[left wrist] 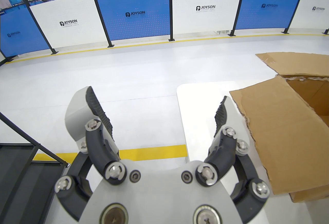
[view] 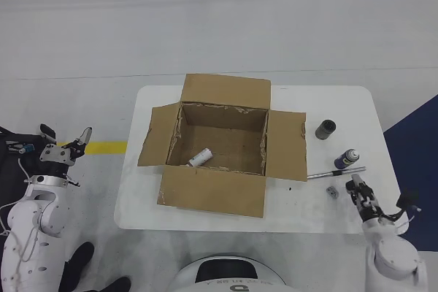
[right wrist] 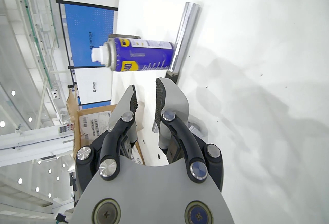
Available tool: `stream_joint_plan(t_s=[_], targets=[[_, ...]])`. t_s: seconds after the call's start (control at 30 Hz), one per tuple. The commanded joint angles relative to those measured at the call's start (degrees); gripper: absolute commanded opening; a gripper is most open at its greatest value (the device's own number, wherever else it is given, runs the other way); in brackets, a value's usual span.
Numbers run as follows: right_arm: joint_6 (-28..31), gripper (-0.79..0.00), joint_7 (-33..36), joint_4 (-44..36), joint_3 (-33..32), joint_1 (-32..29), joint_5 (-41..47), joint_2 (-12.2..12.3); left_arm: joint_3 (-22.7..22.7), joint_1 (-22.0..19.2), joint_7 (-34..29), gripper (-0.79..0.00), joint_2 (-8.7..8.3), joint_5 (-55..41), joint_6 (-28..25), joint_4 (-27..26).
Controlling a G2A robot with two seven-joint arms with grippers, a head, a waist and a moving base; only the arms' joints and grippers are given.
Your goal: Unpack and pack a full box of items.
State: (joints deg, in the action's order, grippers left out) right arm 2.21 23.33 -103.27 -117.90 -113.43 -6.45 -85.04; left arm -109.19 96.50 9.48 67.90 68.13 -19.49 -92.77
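An open cardboard box (view: pixel 215 190) stands mid-table with its flaps spread, and a small white bottle (view: pixel 200 158) lies inside it. To the right of the box are a dark cylinder (view: pixel 325 129), a blue spray can (view: pixel 346 158) (right wrist: pixel 144 55), a metal rod (view: pixel 336 173) (right wrist: pixel 183 37) and a small grey part (view: pixel 332 192). My right gripper (view: pixel 356 182) (right wrist: pixel 146 86) hovers low just beside the grey part, pointing at the can, with a narrow gap and nothing between its fingers. My left gripper (view: pixel 66 135) (left wrist: pixel 156 95) is wide open and empty, off the table's left side over the floor.
The white table (view: pixel 336 102) has bare surface to the left of and in front of the box. A box flap (left wrist: pixel 277 132) lies close to my left gripper. A black rack (view: pixel 0 168) (left wrist: pixel 20 171) stands on the floor at far left, near a yellow floor line (view: pixel 106 147).
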Motion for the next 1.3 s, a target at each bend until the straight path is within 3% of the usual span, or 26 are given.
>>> stream_joint_plan(t_s=[0.0,0.13,0.2,0.6,0.73,0.83,1.03,1.27], targets=[[5.03,-0.579,0.56,-1.37,0.03,-1.75,1.34,-0.04,0.0,0.0,0.0,0.0,0.0,0.0,0.0,0.0],[12.34,-0.483,-0.17,-2.54,0.2,-4.3,2.63,-0.15,0.0,0.0,0.0,0.0,0.0,0.0,0.0,0.0],[14.25,0.0,-1.2,-3.34,0.77,-5.05,2.4,-0.23,0.0,0.0,0.0,0.0,0.0,0.0,0.0,0.0],[15.44,0.0,-0.71,-4.0,1.16,-4.84,2.79,-0.21,0.0,0.0,0.0,0.0,0.0,0.0,0.0,0.0],[23.15,0.0,0.57,-7.73,0.71,-4.33,7.13,0.0,0.0,0.0,0.0,0.0,0.0,0.0,0.0,0.0],[26.02,0.0,2.22,-13.05,2.41,-4.64,4.26,0.13,0.0,0.0,0.0,0.0,0.0,0.0,0.0,0.0],[18.69,0.0,13.03,-18.8,12.03,3.54,-4.62,1.12,0.0,0.0,0.0,0.0,0.0,0.0,0.0,0.0],[7.8,0.0,23.21,-14.35,28.32,20.19,-15.11,1.79,0.0,0.0,0.0,0.0,0.0,0.0,0.0,0.0]])
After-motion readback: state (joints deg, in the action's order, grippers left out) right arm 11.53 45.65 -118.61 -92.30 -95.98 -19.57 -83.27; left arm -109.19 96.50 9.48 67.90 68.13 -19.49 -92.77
